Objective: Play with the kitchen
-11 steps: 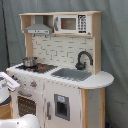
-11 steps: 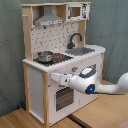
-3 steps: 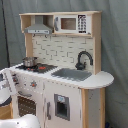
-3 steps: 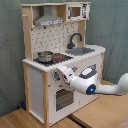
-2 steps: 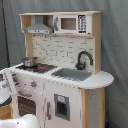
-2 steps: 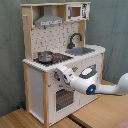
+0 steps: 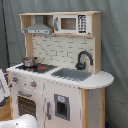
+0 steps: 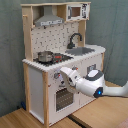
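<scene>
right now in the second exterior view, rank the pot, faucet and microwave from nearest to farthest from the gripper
Gripper sits at the kitchen's front panel.
1. Pot, on the hob just above.
2. Faucet, farther back by the sink.
3. Microwave, on the top shelf.

Claw (image 8: 61,76) tips hidden against the kitchen (image 8: 35,75) front
</scene>
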Motion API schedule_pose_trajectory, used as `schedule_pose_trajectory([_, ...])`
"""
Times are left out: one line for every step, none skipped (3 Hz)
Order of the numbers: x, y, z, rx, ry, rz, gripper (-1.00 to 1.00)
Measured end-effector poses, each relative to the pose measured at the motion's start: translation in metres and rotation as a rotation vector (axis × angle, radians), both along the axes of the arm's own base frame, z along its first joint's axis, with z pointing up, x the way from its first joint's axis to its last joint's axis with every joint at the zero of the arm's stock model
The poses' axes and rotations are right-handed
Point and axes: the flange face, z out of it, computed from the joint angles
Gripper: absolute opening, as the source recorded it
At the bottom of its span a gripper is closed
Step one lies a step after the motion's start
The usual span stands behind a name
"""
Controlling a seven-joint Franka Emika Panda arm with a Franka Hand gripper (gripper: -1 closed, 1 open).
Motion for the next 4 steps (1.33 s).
schedule_pose_trajectory([-0.019,0.008,0.028,-0.043,-0.048,0.004,1.00])
schedule_pose_trajectory([-0.044,0.015,0.040,-0.088,-0.082,-0.005,1.00])
schedule_pose_trajectory([-0.060,0.017,0.050,-0.119,-0.102,-0.041,1.00])
schedule_pose_trajectory([-0.070,0.013,0.065,-0.150,-0.108,-0.084,1.00])
